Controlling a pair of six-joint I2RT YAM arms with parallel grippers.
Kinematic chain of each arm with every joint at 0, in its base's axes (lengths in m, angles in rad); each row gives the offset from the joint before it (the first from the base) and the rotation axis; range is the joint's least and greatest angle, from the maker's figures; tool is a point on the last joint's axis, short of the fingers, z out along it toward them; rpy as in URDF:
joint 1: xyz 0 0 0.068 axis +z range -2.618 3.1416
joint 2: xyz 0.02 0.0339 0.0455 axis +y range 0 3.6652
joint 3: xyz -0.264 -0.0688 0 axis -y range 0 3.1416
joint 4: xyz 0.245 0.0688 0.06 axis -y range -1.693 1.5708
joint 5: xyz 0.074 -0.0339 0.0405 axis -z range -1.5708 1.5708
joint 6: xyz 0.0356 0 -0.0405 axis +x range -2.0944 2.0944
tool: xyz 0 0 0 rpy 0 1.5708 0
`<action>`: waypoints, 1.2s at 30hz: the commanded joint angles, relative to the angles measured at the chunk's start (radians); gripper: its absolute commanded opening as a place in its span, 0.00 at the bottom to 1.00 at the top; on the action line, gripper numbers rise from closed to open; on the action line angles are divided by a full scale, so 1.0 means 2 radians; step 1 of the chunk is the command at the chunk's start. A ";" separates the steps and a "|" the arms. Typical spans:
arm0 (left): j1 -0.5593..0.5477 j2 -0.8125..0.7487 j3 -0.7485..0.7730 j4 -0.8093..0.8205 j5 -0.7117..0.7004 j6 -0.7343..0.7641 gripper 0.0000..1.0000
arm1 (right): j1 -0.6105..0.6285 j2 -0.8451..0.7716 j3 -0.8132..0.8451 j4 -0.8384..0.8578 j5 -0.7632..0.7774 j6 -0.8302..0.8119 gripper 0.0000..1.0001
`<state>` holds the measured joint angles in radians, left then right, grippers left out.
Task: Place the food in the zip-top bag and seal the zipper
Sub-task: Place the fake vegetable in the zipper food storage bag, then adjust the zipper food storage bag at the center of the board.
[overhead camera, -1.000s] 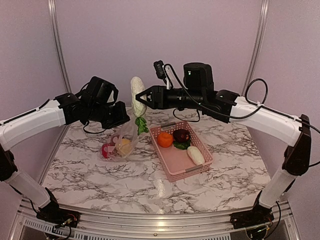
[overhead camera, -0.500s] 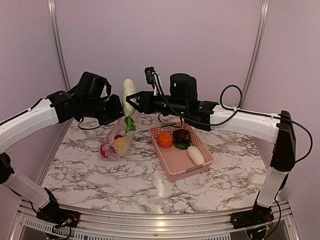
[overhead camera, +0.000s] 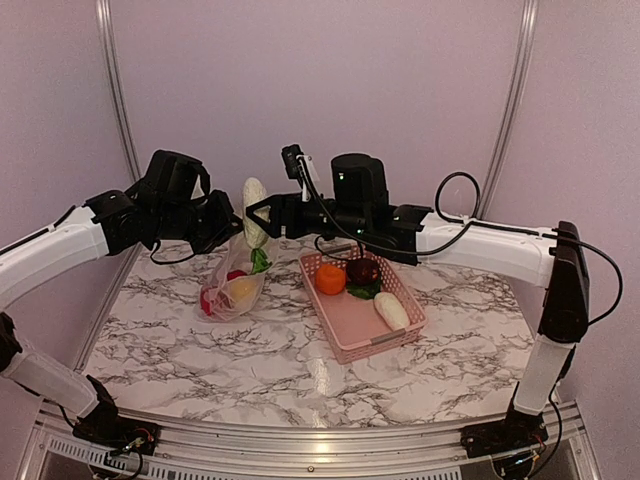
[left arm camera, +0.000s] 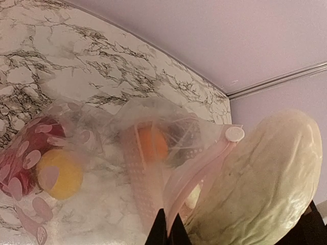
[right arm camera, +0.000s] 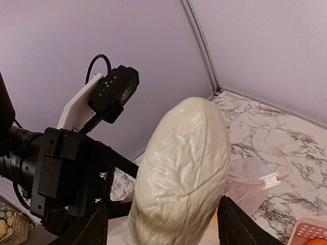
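Swinging leftward, brought the pale whitish-green elongated vegetable (overhead camera: 254,208), between the right gripper's opening fingers, near the clear crinkly zip-top bag (overhead camera: 232,290) pinched up by the left gripper (overhead camera: 232,222); seemingly ready for insertion.

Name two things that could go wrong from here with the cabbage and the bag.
1. The left gripper pinches only one thin edge of the bag, so the mouth looks barely open; the cabbage in the right gripper may catch on it.
2. Pushing down could pull that edge free, and the bag might collapse over the fruit inside.
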<state>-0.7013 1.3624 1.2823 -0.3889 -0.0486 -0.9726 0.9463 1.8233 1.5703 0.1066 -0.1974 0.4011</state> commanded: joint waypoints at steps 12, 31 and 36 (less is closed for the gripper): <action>0.017 -0.023 -0.023 0.023 -0.003 -0.003 0.00 | 0.005 -0.050 -0.001 -0.042 0.036 -0.012 0.62; 0.019 -0.039 -0.025 0.062 -0.018 0.047 0.00 | 0.005 0.029 0.107 -0.234 0.042 -0.001 0.48; 0.019 -0.038 -0.026 0.060 -0.017 0.047 0.00 | 0.005 0.046 0.124 -0.247 0.036 0.009 0.41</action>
<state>-0.6693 1.2881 1.2198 -0.2886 -0.0795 -0.8967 0.9470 1.8900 1.7481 -0.3115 -0.1028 0.3931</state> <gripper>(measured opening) 0.009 0.430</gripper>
